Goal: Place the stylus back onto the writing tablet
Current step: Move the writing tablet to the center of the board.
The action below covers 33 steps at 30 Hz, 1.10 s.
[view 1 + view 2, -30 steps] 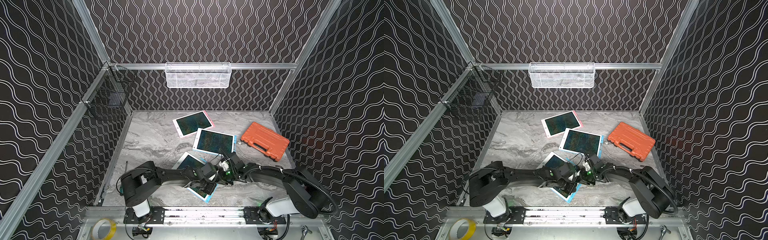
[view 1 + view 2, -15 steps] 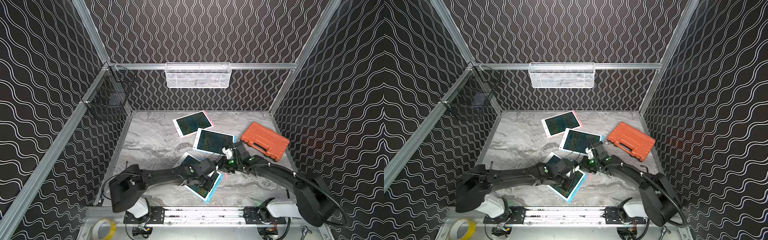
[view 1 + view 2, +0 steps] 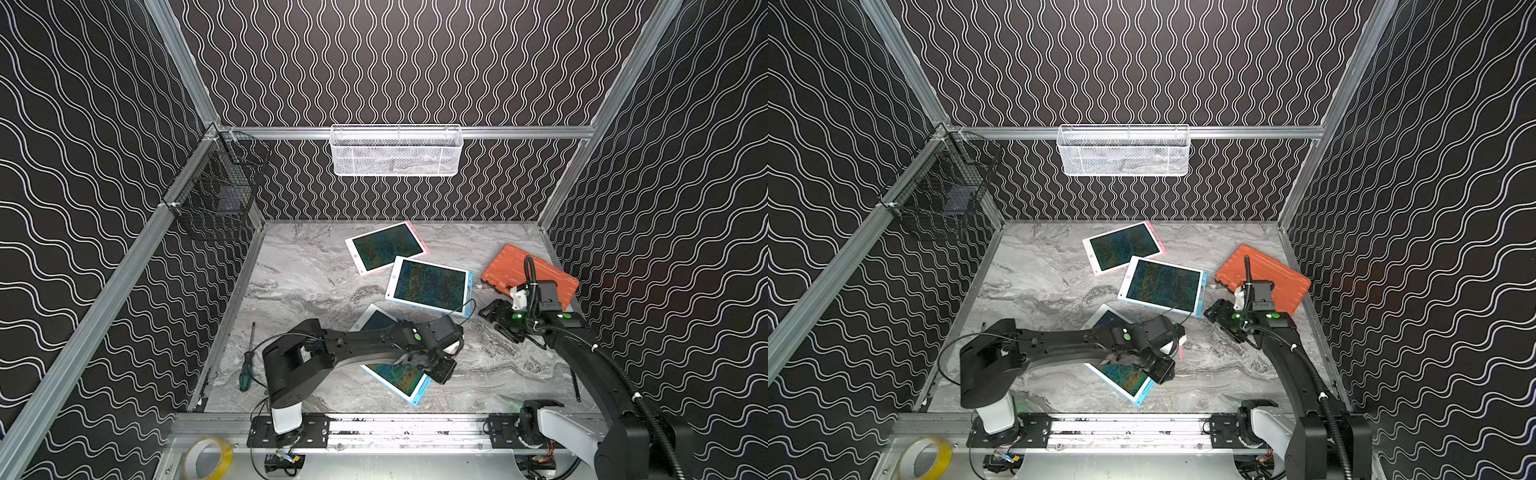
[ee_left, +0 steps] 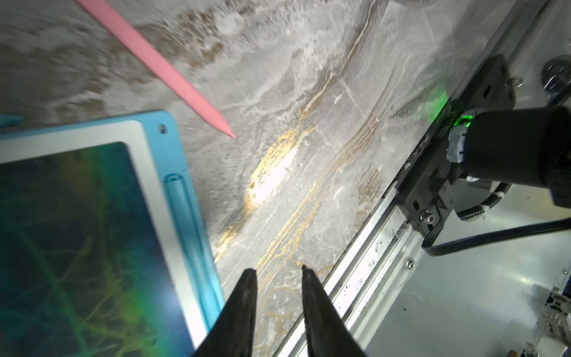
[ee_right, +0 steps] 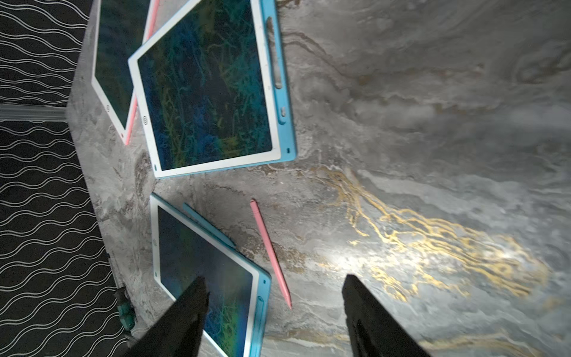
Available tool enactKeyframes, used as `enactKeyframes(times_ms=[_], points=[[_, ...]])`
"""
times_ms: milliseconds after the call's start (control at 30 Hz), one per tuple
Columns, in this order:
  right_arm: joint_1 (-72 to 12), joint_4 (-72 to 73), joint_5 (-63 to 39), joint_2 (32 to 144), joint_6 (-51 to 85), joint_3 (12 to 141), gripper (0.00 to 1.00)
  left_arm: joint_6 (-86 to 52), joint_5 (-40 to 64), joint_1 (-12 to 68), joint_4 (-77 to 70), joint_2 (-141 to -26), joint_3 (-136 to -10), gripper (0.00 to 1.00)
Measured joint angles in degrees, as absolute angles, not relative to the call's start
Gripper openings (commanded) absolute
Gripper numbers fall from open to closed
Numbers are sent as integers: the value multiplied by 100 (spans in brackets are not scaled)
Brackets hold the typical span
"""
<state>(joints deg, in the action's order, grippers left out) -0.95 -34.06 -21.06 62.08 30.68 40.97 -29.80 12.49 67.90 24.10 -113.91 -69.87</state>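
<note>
A pink stylus (image 5: 270, 250) lies loose on the marble table (image 5: 432, 154), its tip just off the corner of the near blue writing tablet (image 5: 197, 256). The left wrist view shows the same stylus (image 4: 154, 65) beyond that tablet (image 4: 160, 173). A blue stylus (image 5: 207, 225) rests along the tablet's far side. My left gripper (image 4: 277, 270) hangs beside the tablet's slotted edge, its jaws a little apart with nothing between them. My right gripper (image 5: 275, 278) is wide open and empty, set back from the stylus. In a top view my left arm (image 3: 1084, 345) covers most of the tablet (image 3: 1125, 380).
A second blue tablet (image 3: 430, 284) and a pink-edged tablet (image 3: 384, 247) lie further back, overlapping. An orange case (image 3: 511, 266) sits at the right, a green-handled screwdriver (image 3: 247, 365) at the left. A white mesh basket (image 3: 397, 151) and a black wire basket (image 3: 216, 199) hang on the walls. The front rail (image 4: 370, 241) is near my left gripper.
Both grippers have opened. My right arm has drawn back to the right, away from the near tablet. The pink stylus now lies free on the table.
</note>
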Motion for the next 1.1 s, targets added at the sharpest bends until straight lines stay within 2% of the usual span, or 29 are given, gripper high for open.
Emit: enactKeyframes(times_ms=[233, 567, 1100], points=[[113, -3710, -1959, 6254, 2683, 4250, 79, -2980, 1153, 6799, 2495, -11839, -7135, 33], [123, -3795, -1957, 6160, 2626, 4248, 82, -3262, 880, 6698, 2174, -11845, -6785, 34], [121, -3896, -1879, 6477, 2512, 4558, 84, -3601, 998, 5271, 473, -11168, -5266, 34]])
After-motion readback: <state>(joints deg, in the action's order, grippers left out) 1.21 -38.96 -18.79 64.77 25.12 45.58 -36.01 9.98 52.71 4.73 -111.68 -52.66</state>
